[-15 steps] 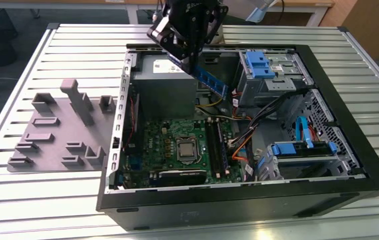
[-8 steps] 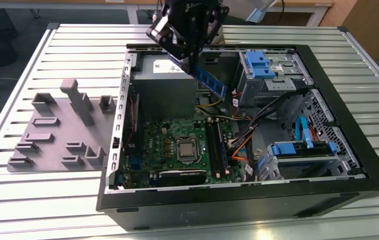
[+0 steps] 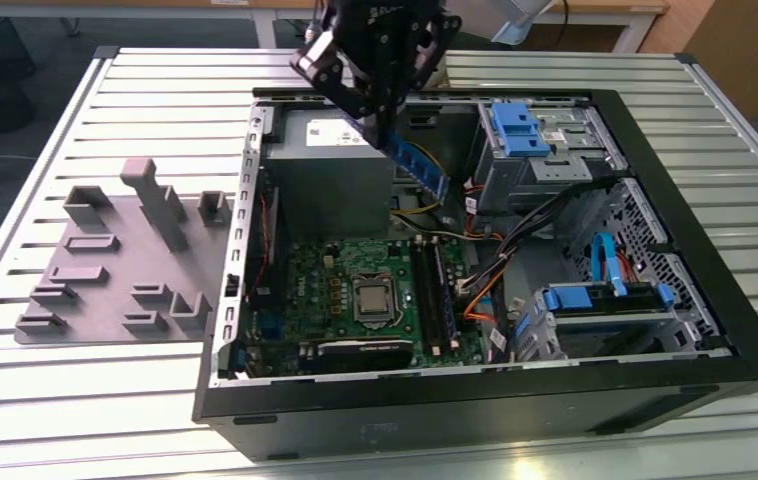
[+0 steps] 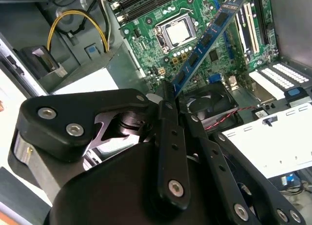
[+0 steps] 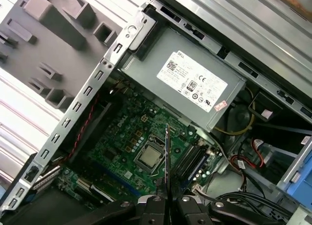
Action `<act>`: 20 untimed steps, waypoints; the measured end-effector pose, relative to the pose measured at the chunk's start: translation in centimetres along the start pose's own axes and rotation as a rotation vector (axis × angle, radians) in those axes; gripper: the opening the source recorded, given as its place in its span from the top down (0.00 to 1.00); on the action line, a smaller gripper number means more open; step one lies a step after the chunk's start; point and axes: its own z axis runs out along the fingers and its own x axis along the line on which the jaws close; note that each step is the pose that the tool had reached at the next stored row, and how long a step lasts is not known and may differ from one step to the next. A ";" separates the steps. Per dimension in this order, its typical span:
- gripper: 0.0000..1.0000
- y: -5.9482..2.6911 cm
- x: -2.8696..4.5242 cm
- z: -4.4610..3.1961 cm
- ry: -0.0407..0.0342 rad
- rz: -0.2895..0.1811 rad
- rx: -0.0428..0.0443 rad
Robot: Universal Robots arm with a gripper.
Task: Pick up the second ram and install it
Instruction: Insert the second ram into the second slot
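A: Step in hand?

B: Carrying, by the look of it. Slatted worktop (image 3: 112, 100) under an open computer case (image 3: 486, 400). Grey tray (image 3: 99, 260) beside the case on the exterior view's left, well apart from the gripper (image 3: 382, 130).

A: And the stick?

B: Second ram (image 3: 422, 168) pinched by one end, fingers closed narrow on it. Hanging tilted in the air above the power supply (image 3: 326, 170) and the motherboard (image 3: 339, 270), touching nothing else. Not yet seated.

A: Needed for the install?

B: Probably squaring up lengthwise over a free memory slot (image 3: 430, 290) beside the processor socket, then even pressure straight down. Tilted as now, likely to jam.

A: Any writing?

B: White label (image 5: 195, 81) on the power supply, full of print and marks. Left unread.
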 end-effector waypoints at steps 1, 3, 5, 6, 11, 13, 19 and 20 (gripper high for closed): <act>0.86 0.00 0.00 0.00 0.0000 0.009 0.0001; 0.86 0.00 0.00 0.01 0.0002 0.026 0.0003; 0.86 0.00 0.00 0.01 0.0003 0.044 0.0004; 0.86 0.00 0.00 0.01 0.0004 0.053 0.0006; 0.86 0.00 0.00 0.04 0.0007 0.104 0.0011; 0.86 0.00 0.00 0.07 0.0010 0.135 0.0016; 0.86 0.00 0.00 0.17 0.0023 0.245 0.0035; 0.86 0.00 0.00 0.19 0.0025 0.262 0.0037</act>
